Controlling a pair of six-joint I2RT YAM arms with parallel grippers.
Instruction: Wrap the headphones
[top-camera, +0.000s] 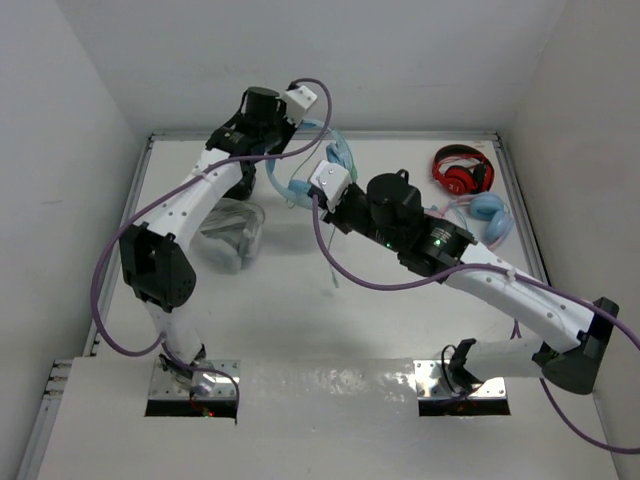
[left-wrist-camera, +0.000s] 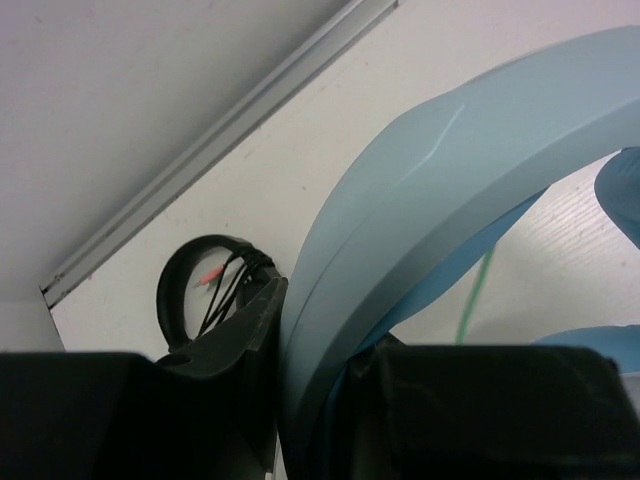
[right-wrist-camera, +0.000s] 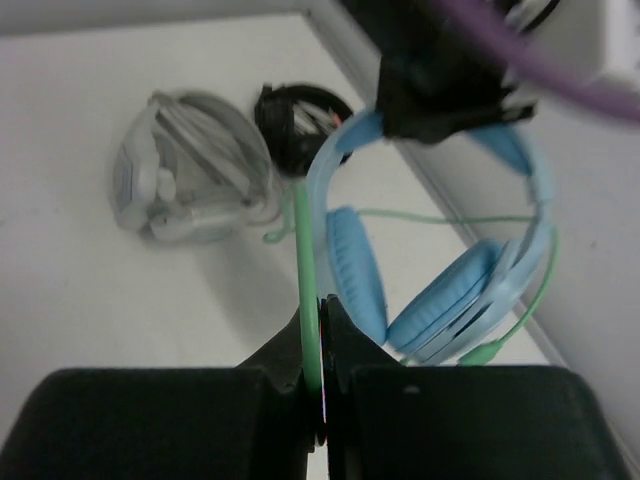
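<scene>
Blue headphones (right-wrist-camera: 355, 265) clamped by L fingers (left-wrist-camera: 480, 400), seemingly; R fingers (right-wrist-camera: 400, 410) pinch cable (right-wrist-camera: 305, 270).

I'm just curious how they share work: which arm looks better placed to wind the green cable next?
Probably right: the right gripper pinches the cable, while the left gripper steadies the headphones by the headband.

bright even light, soft shadows, blurry wrist foregrounds.
</scene>
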